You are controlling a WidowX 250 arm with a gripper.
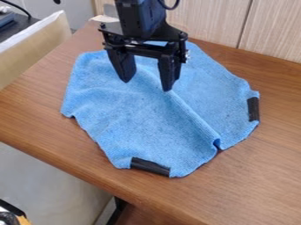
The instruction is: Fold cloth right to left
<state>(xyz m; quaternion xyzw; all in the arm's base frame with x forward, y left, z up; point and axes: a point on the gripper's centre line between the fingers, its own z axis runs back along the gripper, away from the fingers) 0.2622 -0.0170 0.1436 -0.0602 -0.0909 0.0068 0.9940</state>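
The black two-finger gripper (147, 85) was held with its fingers spread wide apart and pointed downward, and nothing was gripped between them. It was placed over the upper part of the soft, sky-blue fabric cloth (141, 118), though whether the cloth was touched by the fingertips could not be told. The cloth was laid out on the tabletop, in an uneven, many-cornered outline nearly as broad as it was long, so no single long axis could be made out. A raised crease was formed in it, slanted from beneath the gripper down to the lower right, where it was ended in a small pucker at the edge. One short black strip (150, 167) was set along the cloth's lower edge, and another black strip (253, 109) was set upright along its right edge. The cloth was supported by a brown wood-grain table (258, 176) with a rounded front edge. The table was backed by pale, vertically grained wall panels (273, 26). At the lower left, a black-and-orange object (13, 218) was partly cut off by the border of the view.
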